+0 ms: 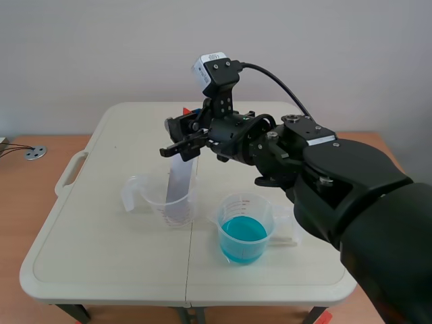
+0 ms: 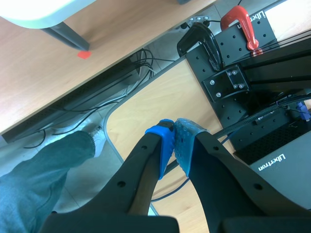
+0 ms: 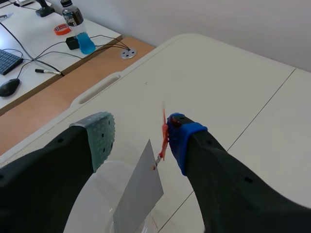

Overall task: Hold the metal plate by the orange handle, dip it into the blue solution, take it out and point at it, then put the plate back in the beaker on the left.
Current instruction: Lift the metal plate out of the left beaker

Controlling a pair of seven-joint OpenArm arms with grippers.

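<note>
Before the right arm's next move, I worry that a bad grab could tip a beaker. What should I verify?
1. Right claw open: ok, one finger on either side of the plate's top.
2. Orange handle inside the claw's gap: ok. It is close to one finger, and I cannot tell if they touch.
3. Metal plate standing in the left beaker: ok.
4. Blue solution beaker upright and apart from the arm: ok.
5. Left claw out of the way: ok, shut and away from the table.
</note>
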